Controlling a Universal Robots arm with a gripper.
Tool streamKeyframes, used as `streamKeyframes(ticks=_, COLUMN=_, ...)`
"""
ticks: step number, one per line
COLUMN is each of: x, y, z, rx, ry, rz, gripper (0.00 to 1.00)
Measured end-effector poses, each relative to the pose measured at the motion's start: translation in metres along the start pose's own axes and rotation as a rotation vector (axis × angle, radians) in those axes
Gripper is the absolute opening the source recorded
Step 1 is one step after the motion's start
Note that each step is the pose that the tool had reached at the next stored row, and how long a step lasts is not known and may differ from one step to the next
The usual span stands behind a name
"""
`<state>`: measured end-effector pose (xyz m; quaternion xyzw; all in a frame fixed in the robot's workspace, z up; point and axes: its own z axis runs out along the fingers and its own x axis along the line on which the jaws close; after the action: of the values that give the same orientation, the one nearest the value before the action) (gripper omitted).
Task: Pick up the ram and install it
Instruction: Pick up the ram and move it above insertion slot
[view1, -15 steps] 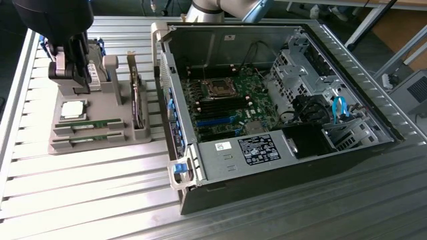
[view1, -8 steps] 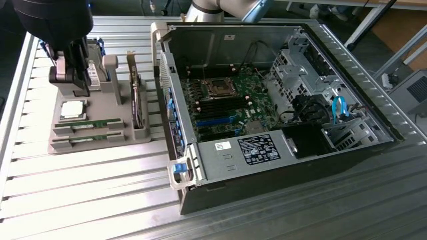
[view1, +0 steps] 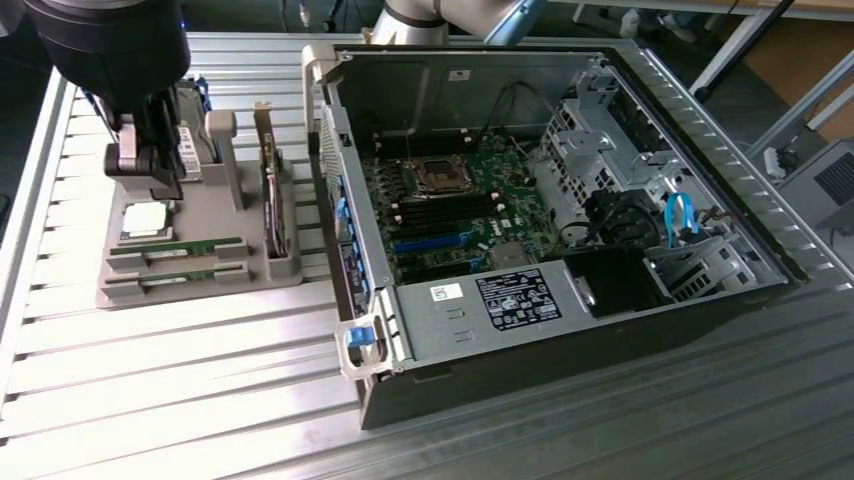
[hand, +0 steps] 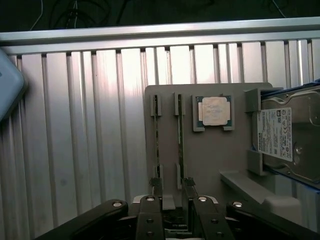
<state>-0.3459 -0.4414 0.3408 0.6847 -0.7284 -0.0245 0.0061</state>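
Claw (hand: 171, 194): fingers apart, holding nothing, poised over the slot end of the grey holder (hand: 210, 155). Ram sticks (hand: 180, 140): two, on edge in the holder's slots, not installed. Processor (hand: 215, 110): seated on the holder just beside them. Hard drive (hand: 287, 140): at the holder's opposite flank.

- Boxy silver hard drive with white label (hand: 287, 142): cut off by the wrist view's edge.
- Black robot arm (view1: 107, 45): cropped at the exterior view's upper left.
- Long thin green ram sticks (hand: 156, 135): edge-on, chips hidden.

Two ram sticks (hand: 156, 135), one processor (hand: 215, 111), one drive (hand: 287, 137)
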Motion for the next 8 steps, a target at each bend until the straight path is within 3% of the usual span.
streamKeyframes(ticks=8, x=0.0, y=-0.0005, z=0.0123, rx=0.0, ry=0.0, rz=0.0, gripper=0.29)
